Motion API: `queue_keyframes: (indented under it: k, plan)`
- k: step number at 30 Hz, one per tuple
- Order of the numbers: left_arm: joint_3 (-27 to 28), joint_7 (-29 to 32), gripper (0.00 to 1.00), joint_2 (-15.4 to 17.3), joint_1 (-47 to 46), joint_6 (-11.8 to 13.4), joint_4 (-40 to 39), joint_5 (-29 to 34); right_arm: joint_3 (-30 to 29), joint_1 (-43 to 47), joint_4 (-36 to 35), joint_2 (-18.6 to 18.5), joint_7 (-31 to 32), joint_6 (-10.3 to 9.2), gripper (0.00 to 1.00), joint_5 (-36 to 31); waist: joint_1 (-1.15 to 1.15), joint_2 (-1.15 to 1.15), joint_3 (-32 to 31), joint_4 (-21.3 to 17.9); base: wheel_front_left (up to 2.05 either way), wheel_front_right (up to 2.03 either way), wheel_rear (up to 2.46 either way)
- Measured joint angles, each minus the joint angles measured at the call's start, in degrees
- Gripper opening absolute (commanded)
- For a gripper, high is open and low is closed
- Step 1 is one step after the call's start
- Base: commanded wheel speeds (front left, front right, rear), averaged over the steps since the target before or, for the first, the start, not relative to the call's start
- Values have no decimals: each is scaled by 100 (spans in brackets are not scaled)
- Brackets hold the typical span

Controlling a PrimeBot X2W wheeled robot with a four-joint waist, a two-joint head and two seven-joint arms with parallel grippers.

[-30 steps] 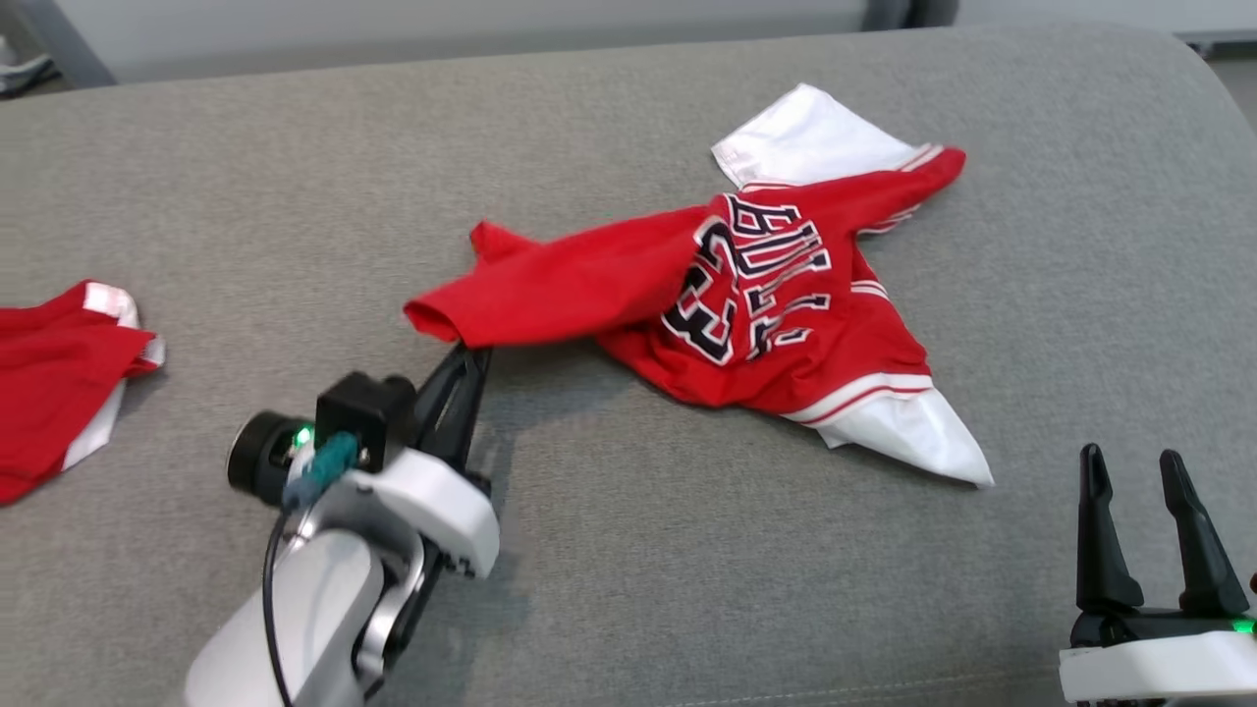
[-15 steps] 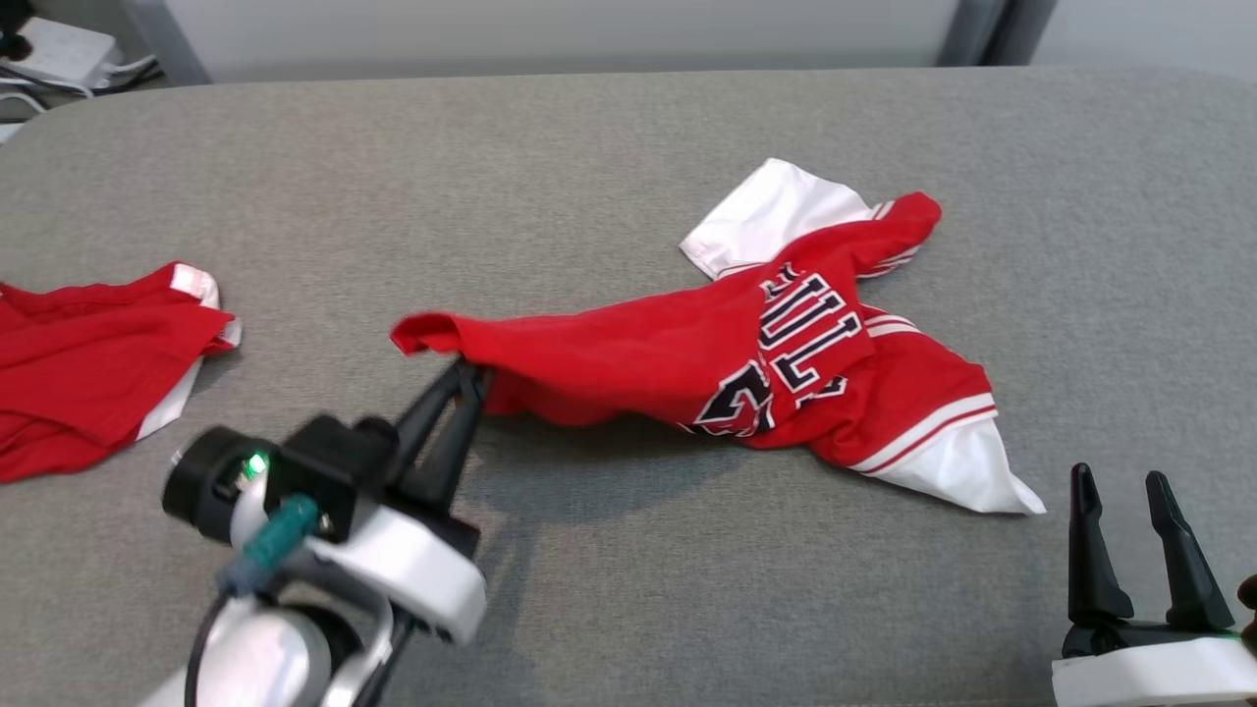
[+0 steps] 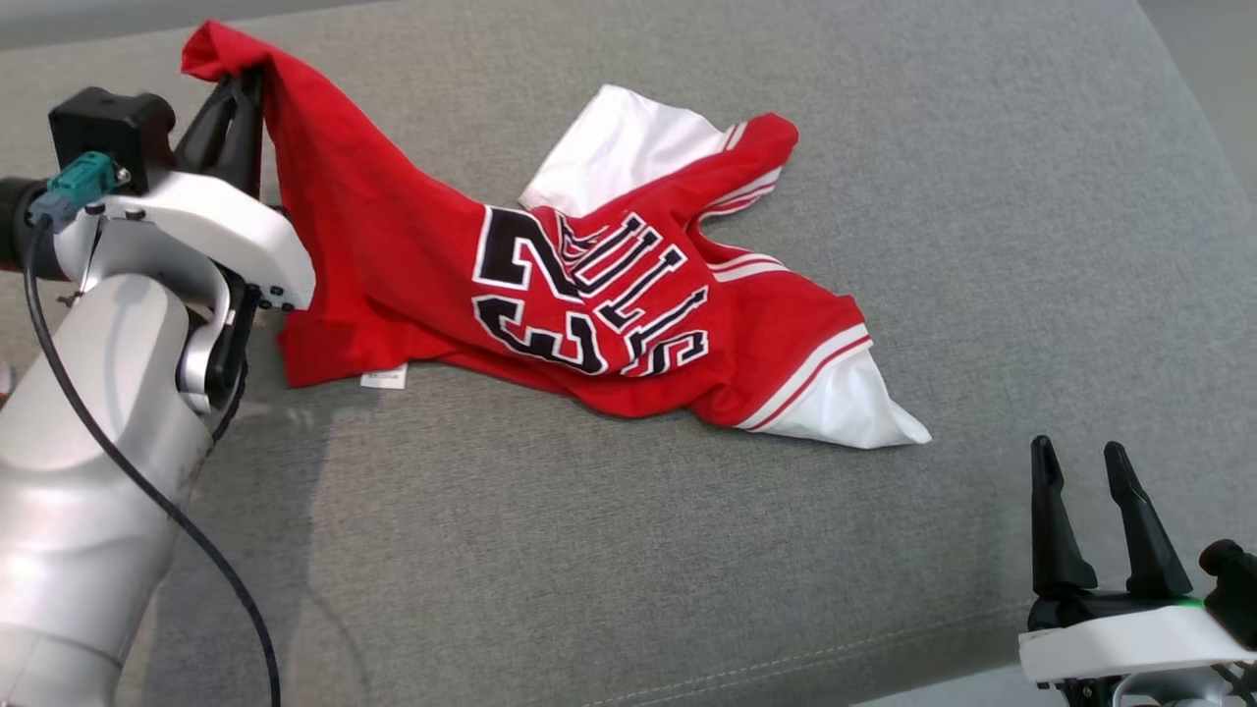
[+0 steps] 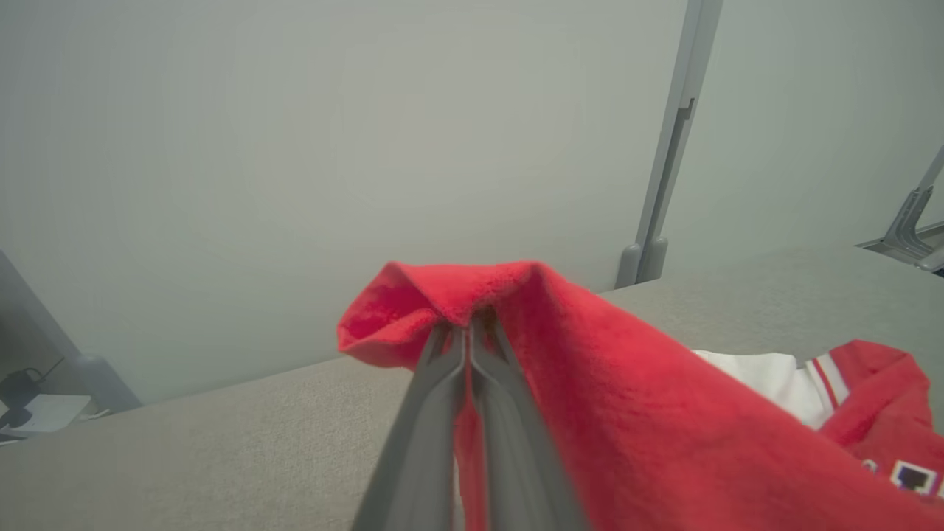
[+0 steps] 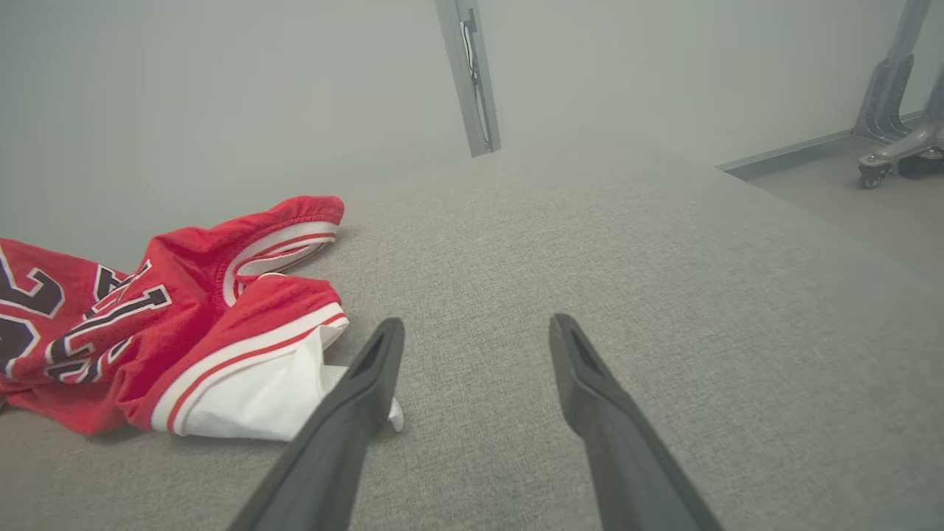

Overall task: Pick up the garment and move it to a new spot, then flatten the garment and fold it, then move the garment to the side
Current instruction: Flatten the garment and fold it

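Observation:
The garment is a red jersey with white sleeves and dark block lettering, stretched across the grey cushion. My left gripper is shut on its red hem corner and holds that corner raised at the upper left, the cloth draping down from it. In the left wrist view the two fingers of the left gripper pinch a red fold of the garment. My right gripper stands open at the lower right, empty, just right of the garment's white sleeve tip. In the right wrist view the right gripper hovers over bare cushion.
The grey cushion's right edge drops to the floor, where a wheeled metal leg stands. A grey wall with a vertical post runs behind the cushion. Bare fabric lies in front of the garment and to its right.
The camera has shifted. My left gripper has lifted the garment's red corner up and away, drawing the cloth out so the number and lettering show. The right gripper stays open and still.

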Motion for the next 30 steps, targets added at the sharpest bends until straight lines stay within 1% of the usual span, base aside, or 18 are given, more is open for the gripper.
queue_keyframes:
  k: [2,3,4,7,9,12,13,15,17,22,23,24,30]
  plan:
    - [-34,-123,0,-110,-237,-199,490,8,-5,-8,5,-1,0,0,100,-2,0,0,89,-67,0,0,0]
    - [-25,-215,64,-182,-326,-227,702,16,-5,-19,14,-2,0,0,100,-3,0,0,129,-85,0,0,0]
    - [-34,-270,100,-248,-394,-250,905,34,0,-38,29,0,0,0,100,-3,0,0,160,-95,0,0,0]
    - [-49,-409,100,-421,-466,-277,1547,169,3,-115,51,0,0,0,100,-12,0,0,193,-32,0,0,0]
    - [-37,-439,100,-460,-466,-324,1740,175,-4,-113,56,-2,0,0,100,-13,0,0,193,48,0,0,0]
    - [11,-442,100,-511,-446,-323,1855,176,-24,-114,52,-1,0,0,100,-70,0,0,161,186,0,0,0]
    - [57,-442,100,-519,-427,-287,1808,186,-30,-114,16,0,0,0,100,-121,0,0,145,236,0,0,0]
    - [256,-454,100,-519,-275,-169,1451,186,-59,-114,-42,-3,0,0,100,-290,0,0,99,341,0,0,0]
    - [444,-467,100,-513,85,-35,944,204,-71,-113,-132,-5,0,0,100,-478,0,0,41,458,0,0,0]
    - [795,-467,100,-483,1545,322,-523,307,-71,-110,-271,-52,0,0,100,-826,0,0,-150,773,0,0,0]
    - [816,-467,100,-459,1837,400,-848,348,-78,-109,-294,-65,0,0,100,-880,0,0,-193,841,0,0,0]
    - [837,-467,100,-401,2379,577,-1459,401,-69,-109,-296,-107,0,0,100,-959,0,0,-296,962,0,0,0]
    - [822,-359,100,-145,3779,1110,-2950,553,-66,-79,-158,-216,0,0,100,-1123,0,0,-686,1228,0,0,0]
